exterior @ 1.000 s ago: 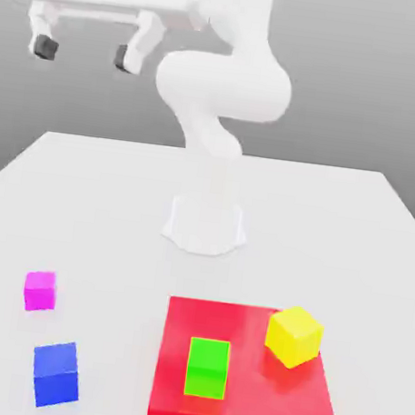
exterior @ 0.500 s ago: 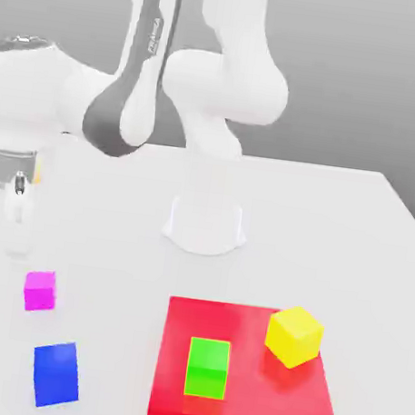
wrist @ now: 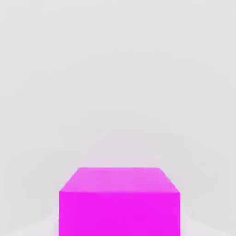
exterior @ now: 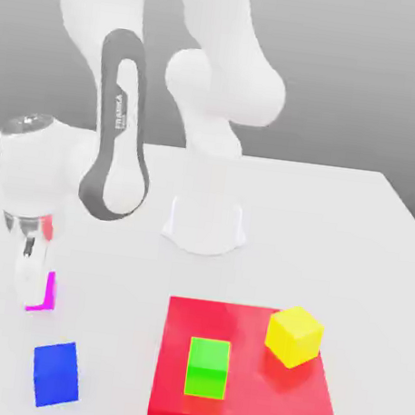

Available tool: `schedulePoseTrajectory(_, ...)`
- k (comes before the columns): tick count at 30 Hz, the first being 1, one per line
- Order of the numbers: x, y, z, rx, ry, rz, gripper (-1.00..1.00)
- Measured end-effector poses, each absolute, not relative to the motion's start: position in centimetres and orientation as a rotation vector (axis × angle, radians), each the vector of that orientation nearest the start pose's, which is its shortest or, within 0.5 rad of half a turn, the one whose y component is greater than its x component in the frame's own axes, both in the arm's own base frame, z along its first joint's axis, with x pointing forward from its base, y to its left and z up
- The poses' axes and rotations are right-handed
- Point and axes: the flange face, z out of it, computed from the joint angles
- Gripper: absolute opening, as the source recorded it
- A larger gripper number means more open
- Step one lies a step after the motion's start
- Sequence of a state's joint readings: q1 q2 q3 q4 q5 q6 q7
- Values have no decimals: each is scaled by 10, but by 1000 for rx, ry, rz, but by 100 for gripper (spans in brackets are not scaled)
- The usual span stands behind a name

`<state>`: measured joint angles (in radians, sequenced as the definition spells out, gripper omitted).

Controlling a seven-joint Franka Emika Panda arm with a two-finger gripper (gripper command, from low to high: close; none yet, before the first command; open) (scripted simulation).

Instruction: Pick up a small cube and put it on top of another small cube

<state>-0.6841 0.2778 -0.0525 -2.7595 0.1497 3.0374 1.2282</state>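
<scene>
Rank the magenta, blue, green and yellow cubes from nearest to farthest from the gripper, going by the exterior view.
1. Magenta cube: right at the gripper, at the exterior view's left.
2. Blue cube: on the table, just in front of the magenta one.
3. Green cube: on the red block, near its front edge.
4. Yellow cube: on the red block's far right corner.

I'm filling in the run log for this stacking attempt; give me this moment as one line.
phase: grasp | gripper: shut on small magenta cube | cube: on white table | target: plain blue cube, uncovered
</scene>
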Motion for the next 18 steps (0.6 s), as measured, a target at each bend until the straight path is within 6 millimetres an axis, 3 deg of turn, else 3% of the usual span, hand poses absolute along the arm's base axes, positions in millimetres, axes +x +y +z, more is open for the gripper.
schedulePoseTrajectory(6,274,-261,186,-1551,2730,-1,-100)
schedulePoseTrajectory(10,347,-231,211,-1622,2690,-1,-100)
schedulePoseTrajectory(14,423,-183,239,-1667,2661,-1,-100)
schedulePoseTrajectory(16,436,-178,229,-1658,2667,-2,-100)
schedulePoseTrajectory(18,439,-177,207,-1654,2670,-3,-100)
